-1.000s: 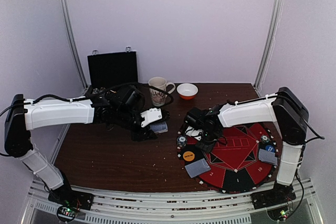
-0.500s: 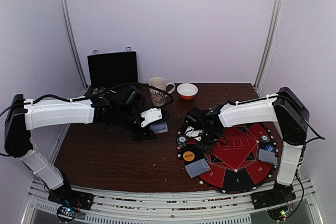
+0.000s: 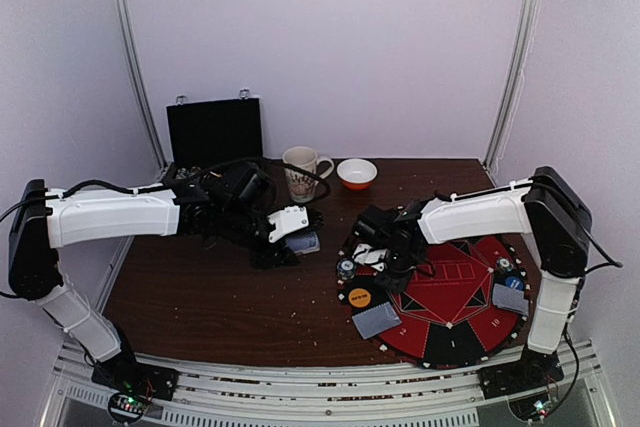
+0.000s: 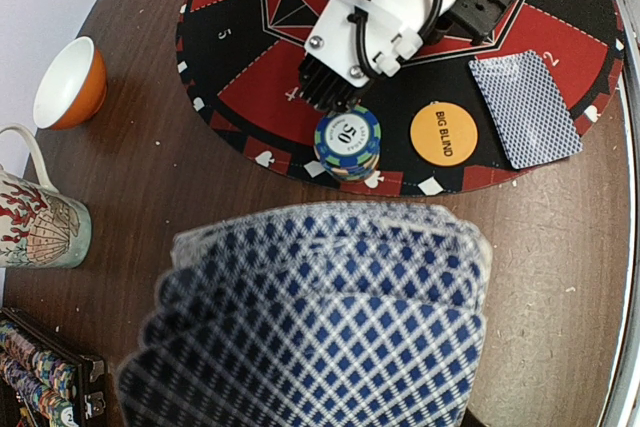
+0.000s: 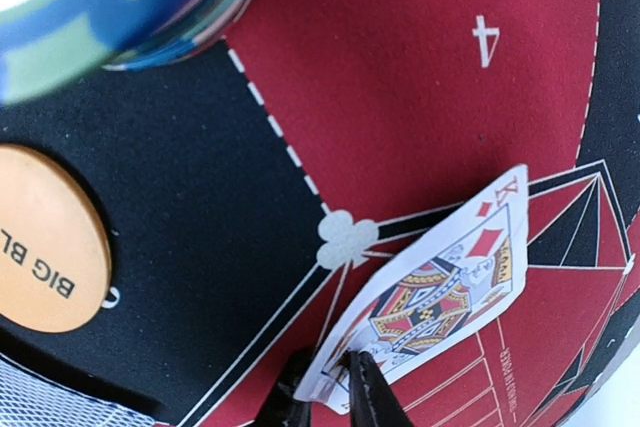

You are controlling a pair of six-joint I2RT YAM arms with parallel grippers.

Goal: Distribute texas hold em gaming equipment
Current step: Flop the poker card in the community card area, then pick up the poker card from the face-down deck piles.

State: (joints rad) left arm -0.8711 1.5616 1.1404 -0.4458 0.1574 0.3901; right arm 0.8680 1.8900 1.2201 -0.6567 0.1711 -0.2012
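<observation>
Mug (image 3: 303,172), bowl (image 3: 357,174), case (image 3: 214,132), round mat (image 3: 462,299)

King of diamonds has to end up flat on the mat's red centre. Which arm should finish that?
Right. The right hand sits at the corner of the king of diamonds, low over the mat. The left hand is off the mat and busy gripping a fan of cards.

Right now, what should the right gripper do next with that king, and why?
Probably lay it flat, then open the right gripper and lift away: the king of diamonds still seems to be tilted face up over the red mat, only its corner pinched between the fingertips.
</observation>
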